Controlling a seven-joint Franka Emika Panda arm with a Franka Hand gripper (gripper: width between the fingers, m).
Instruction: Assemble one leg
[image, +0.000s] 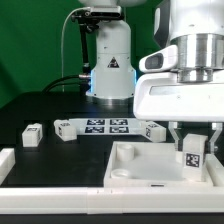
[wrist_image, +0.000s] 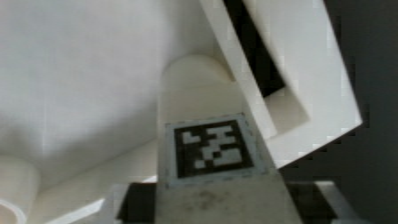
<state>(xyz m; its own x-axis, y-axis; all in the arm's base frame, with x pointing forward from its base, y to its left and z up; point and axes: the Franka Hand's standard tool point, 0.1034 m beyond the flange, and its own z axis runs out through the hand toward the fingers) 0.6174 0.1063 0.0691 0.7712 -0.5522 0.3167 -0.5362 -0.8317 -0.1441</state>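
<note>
Leg: white, tapered, with 1 black-and-white square tag.

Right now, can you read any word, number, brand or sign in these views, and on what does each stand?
Words, numbers, brands: none readable in either view.
Triangular warning sign on the robot base: a symbol, too small to make out.
Fiducial tag on the leg held in the end effector: a pattern, no text.
Tags on the marker board: patterns only.
Tag on the loose block: too small to tell.
</note>
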